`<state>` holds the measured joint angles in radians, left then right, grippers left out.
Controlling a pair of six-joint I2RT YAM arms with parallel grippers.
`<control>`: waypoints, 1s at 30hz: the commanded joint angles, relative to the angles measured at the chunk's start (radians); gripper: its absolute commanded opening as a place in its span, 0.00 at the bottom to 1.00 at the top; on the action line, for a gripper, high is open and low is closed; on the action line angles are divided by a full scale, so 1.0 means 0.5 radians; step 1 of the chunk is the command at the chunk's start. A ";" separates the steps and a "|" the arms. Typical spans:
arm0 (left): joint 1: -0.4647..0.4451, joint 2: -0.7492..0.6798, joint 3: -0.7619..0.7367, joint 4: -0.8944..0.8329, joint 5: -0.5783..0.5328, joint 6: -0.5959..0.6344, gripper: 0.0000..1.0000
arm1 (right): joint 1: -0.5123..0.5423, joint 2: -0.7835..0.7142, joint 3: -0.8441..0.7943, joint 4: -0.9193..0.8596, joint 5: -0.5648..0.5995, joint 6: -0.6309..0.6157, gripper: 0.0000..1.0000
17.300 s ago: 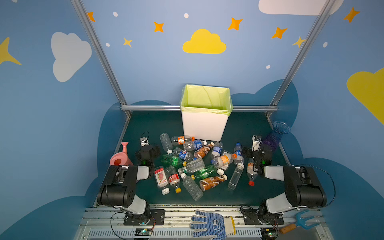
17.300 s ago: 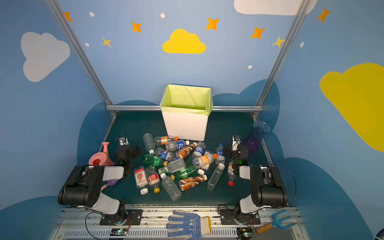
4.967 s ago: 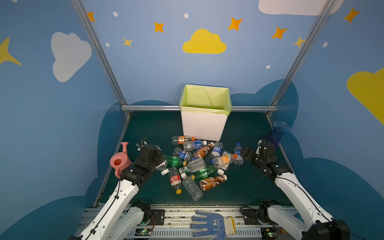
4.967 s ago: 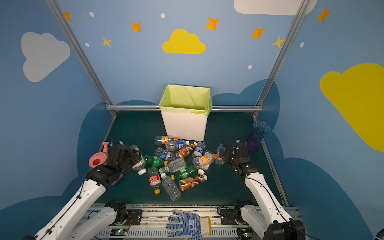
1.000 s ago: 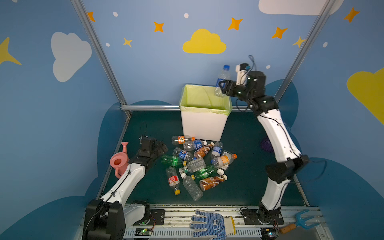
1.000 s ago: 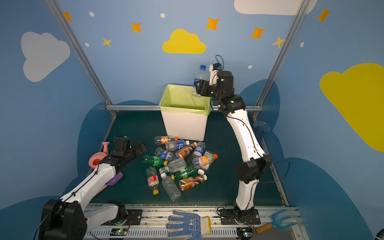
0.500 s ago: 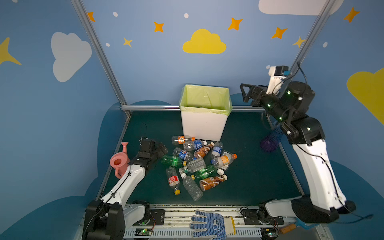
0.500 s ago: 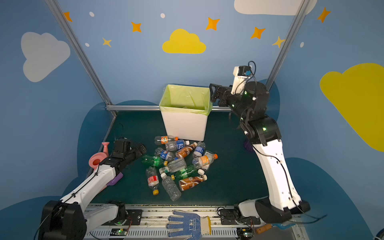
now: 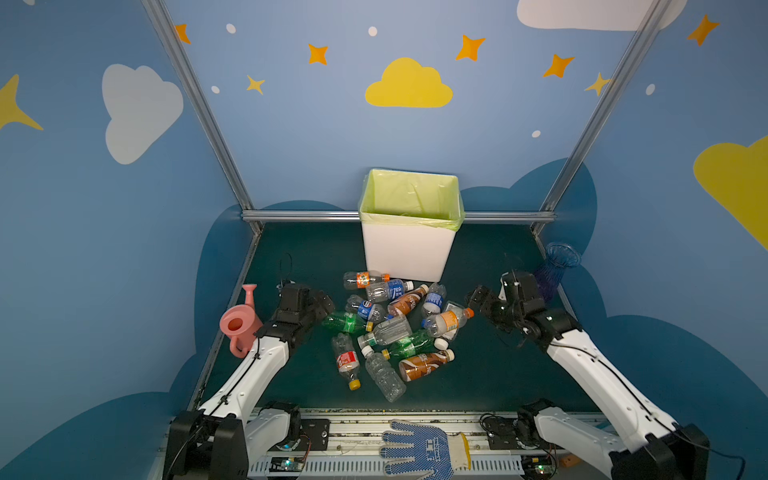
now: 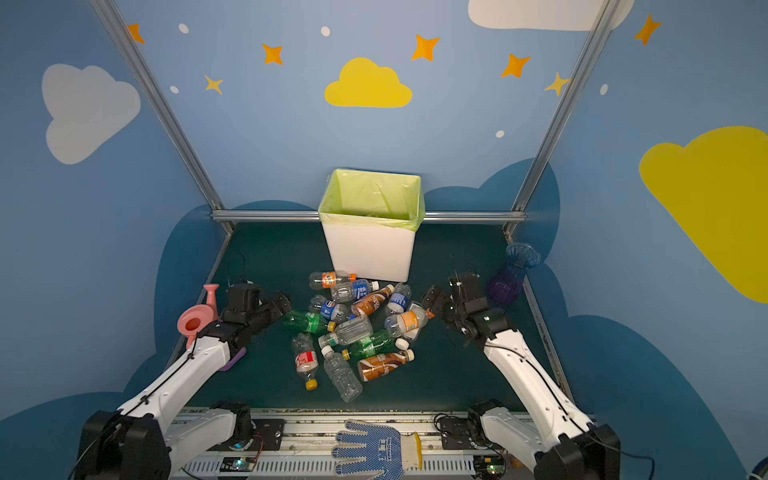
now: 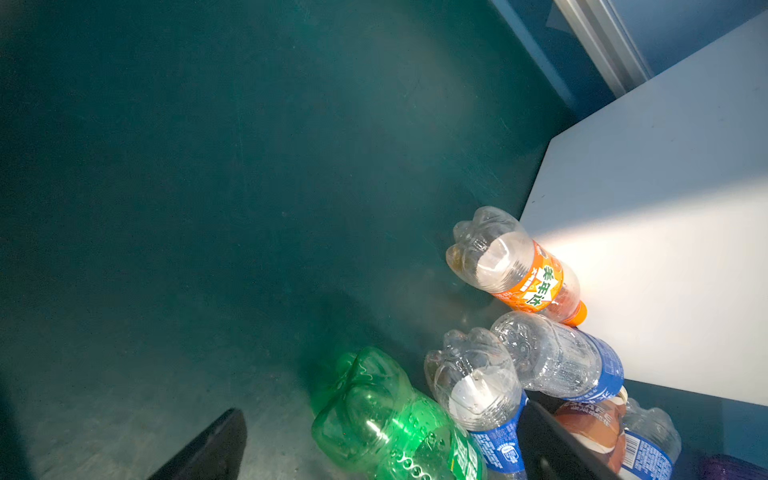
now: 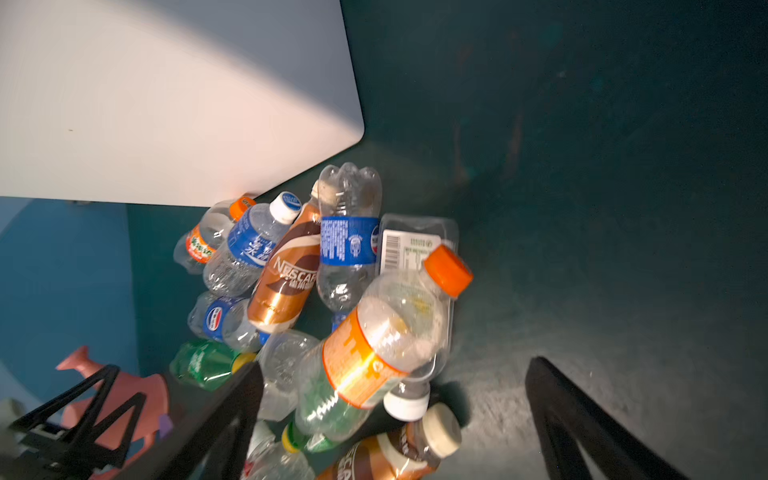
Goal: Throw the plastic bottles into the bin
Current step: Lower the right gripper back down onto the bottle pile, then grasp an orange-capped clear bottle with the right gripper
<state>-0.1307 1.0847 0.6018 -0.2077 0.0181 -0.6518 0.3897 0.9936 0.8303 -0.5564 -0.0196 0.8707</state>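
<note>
Blue walls [image 9: 104, 249] with painted clouds and stars stood round the dark green mat [image 9: 299, 257]. From the left we met the pink watering can [image 9: 239, 328], then our left gripper [image 9: 326, 303], fingers [image 11: 216, 444] spread wide and empty, low beside the green bottle [image 9: 343, 322]. The plastic bottles [image 9: 390, 330] lay heaped mid-mat, just in front of the bin [image 9: 405, 253]. Our right gripper [image 9: 478, 300], equally wide and empty, faced the orange-capped bottle [image 9: 446, 321]; we judged it best to straddle its body squarely before closing, keeping clear of the blue and purple vase [image 9: 555, 266]
</note>
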 commanded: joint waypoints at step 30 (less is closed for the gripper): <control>0.010 0.016 -0.022 0.010 -0.005 -0.002 1.00 | 0.284 0.520 -0.243 0.646 -0.172 0.647 0.86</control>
<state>-0.1307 1.0996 0.5995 -0.1986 0.0288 -0.6518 0.5262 1.2415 0.6949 -0.2539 -0.1162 1.1820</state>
